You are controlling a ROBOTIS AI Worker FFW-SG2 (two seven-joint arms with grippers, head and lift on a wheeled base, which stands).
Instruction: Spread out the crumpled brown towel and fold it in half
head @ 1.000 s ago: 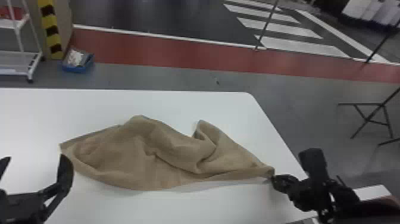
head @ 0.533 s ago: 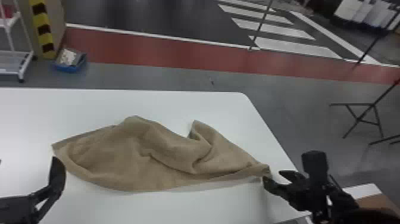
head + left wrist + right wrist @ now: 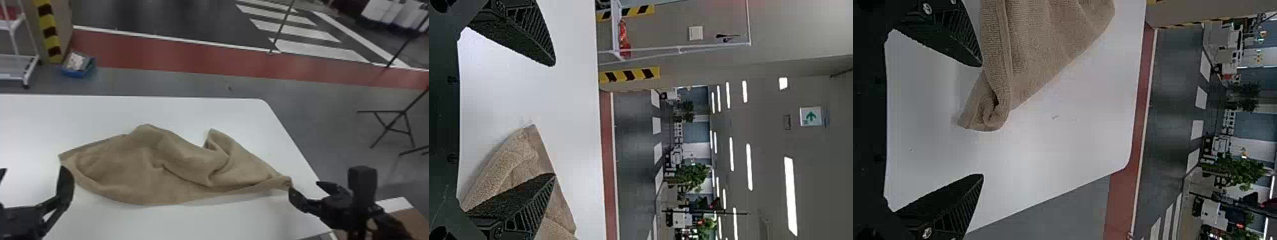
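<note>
One brown towel (image 3: 134, 169) is lying rumpled, left end effector (image 3: 33, 170) and right end effector (image 3: 305, 186) both hanging spread nearby; one white worktop (image 3: 185, 111) is fronting a red floor strip (image 3: 175, 57)

The left gripper (image 3: 33, 171) is held at the near left, the right gripper (image 3: 304, 186) at the near right; both are opened, their fingers spread wide.

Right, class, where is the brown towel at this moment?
In the head view, the brown towel lies crumpled on the white table, between the left gripper and the right gripper, both open.
</note>
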